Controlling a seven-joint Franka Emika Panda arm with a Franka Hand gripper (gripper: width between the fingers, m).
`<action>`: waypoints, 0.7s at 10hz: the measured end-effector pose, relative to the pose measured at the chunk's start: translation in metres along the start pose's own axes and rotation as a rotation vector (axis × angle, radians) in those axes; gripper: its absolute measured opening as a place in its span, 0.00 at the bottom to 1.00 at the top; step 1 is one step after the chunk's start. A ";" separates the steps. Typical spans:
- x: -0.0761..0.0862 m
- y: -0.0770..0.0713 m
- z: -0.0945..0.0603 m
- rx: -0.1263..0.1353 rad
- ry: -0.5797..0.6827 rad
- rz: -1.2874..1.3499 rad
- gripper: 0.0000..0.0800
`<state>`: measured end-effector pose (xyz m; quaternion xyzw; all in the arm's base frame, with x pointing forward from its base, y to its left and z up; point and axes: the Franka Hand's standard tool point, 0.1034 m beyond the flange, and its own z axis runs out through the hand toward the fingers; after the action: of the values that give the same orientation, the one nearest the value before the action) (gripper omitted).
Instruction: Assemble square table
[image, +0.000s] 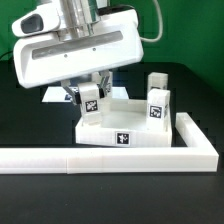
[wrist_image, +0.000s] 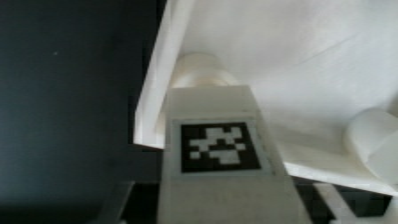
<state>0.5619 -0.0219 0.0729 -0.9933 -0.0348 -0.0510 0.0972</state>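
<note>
The gripper (image: 90, 98) is clenched on a white leg block (image: 90, 101). In the wrist view the leg block (wrist_image: 217, 140) fills the space between the fingers, tag face toward the camera, long axis running away from the wrist. In the exterior view the leg hangs upright, or nearly so, below the arm.

Directly beneath the held leg lies the square slab (image: 120, 128), flat on the black table (image: 30, 125), with a tag on its front side. The leg's lower end stands over the slab's corner on the exterior view's left. In the wrist view the far end of the leg meets a rounded socket (wrist_image: 196, 70) at the slab's edge (wrist_image: 169, 60); whether it is already seated cannot be told.

The relation that governs the coming move: socket axis and leg axis must coincide, both vertical, with the socket straight below the gripper. Judged from these views, they are close to aligned.

A second leg block (image: 158, 100) stands upright on the slab's far corner at the exterior view's right. An L-shaped rail (image: 110, 157) borders the slab at front and right.
</note>
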 end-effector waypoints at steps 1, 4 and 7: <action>0.002 -0.003 0.001 -0.004 0.020 0.101 0.36; 0.006 -0.007 0.002 -0.006 0.079 0.380 0.36; 0.010 -0.017 0.004 0.012 0.106 0.638 0.36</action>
<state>0.5707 -0.0039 0.0738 -0.9496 0.2830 -0.0695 0.1159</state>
